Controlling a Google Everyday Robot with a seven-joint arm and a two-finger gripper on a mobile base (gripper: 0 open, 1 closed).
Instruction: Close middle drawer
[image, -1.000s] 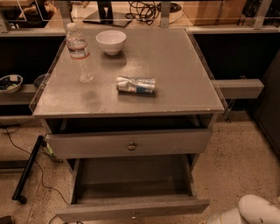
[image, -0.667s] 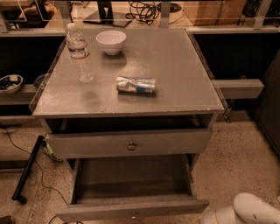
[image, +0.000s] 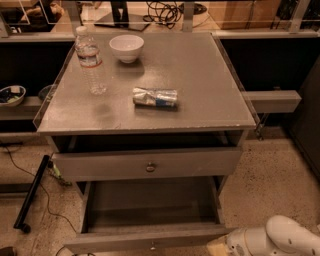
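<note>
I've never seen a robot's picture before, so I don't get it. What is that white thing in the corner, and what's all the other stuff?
This is one picture from the robot's only camera, looking down at a grey cabinet. The white rounded thing in the bottom right corner is the robot's arm. Its gripper, the part that grabs and pushes, is at the arm's tip, close to the front right corner of the middle drawer. I see nothing held in it. That drawer is pulled far out and its floor is bare. The top drawer above it, with the round knob, is open just a little. On the cabinet stand a water bottle and a white bowl, and what looks like a crumpled can lies on its side.
</note>
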